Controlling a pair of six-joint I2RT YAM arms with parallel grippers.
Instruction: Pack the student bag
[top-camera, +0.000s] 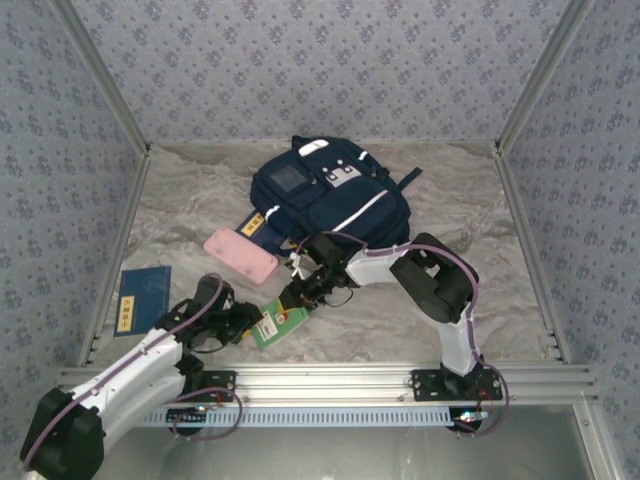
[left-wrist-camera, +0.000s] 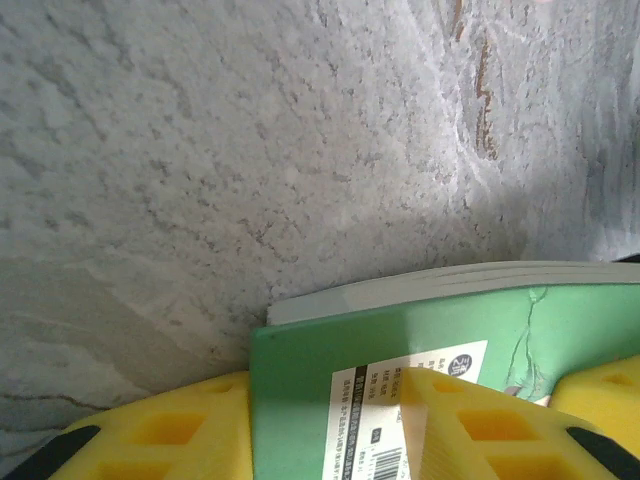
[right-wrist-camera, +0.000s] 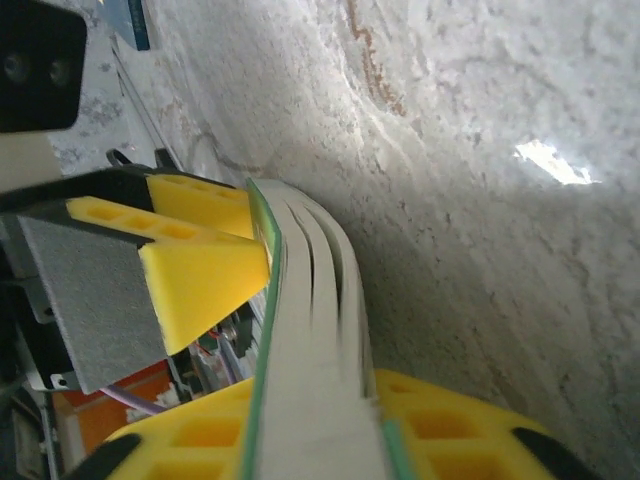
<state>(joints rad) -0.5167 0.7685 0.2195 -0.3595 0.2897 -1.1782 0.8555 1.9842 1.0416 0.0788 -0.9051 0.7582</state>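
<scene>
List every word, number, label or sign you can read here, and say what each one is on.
White label on the green book: print and a barcode, too blurred to read.
Yellow strip on the blue book: too small to read.
Grey-white patch on the student bag: marks too small to read.
No text here is legible.

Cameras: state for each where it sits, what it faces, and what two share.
Top external: above and behind, looking down at the student bag; left arm, right arm show.
Left wrist: on its arm, facing the green book in the left tool.
Right wrist: on its arm, sighting along that book's pages in the right tool.
Shared: the green book.
</scene>
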